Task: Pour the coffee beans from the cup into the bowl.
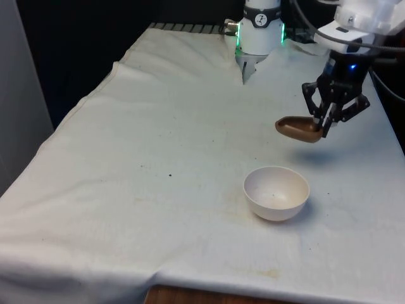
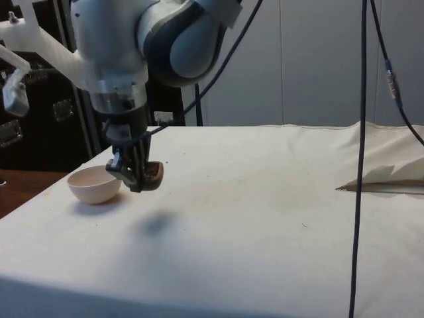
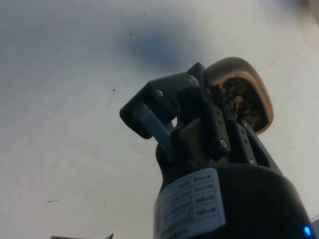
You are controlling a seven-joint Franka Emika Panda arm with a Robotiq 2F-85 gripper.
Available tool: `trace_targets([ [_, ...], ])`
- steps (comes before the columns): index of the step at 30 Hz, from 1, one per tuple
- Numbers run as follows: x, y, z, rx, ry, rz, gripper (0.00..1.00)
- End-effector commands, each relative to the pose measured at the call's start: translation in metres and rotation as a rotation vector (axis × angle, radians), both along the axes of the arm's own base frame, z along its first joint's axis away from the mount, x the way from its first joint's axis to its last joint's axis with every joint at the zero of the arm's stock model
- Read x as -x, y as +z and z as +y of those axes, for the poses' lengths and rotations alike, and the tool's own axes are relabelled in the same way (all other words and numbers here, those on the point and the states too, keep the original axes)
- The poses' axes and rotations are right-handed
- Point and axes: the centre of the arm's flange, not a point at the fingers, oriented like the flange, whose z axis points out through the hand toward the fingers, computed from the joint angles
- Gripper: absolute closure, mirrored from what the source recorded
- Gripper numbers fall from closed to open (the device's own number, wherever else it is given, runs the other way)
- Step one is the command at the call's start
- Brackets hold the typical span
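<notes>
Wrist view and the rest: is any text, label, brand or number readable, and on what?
White label on the gripper body, wrist view: rows of print, too blurred to read.
Cup, held in the gripper: no text.
Bowl: no text.
White cloth: no text.

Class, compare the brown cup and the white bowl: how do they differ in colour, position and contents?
The cup is brown; the bowl is white. The cup hangs tilted above the cloth in the gripper; the bowl sits upright on the table. The cup holds coffee beans; the bowl looks empty. Both are small open vessels.
</notes>
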Motion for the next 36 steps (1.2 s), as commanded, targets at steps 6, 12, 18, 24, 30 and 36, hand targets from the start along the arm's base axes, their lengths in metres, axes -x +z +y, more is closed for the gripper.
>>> trace_targets([
  [6, -0.011, 0.012, -0.001, 0.001, -0.008, 0.002, 1.00],
  [12, -0.023, 0.024, -0.002, 0.009, -0.015, -0.010, 1.00],
  [18, -0.038, 0.034, -0.004, 0.017, -0.021, -0.017, 1.00],
  [24, -0.050, 0.039, -0.005, 0.023, -0.021, -0.021, 1.00],
  [30, -0.066, 0.043, -0.008, 0.028, -0.023, -0.024, 1.00],
  [36, -0.083, 0.046, -0.010, 0.030, -0.026, -0.031, 1.00],
])
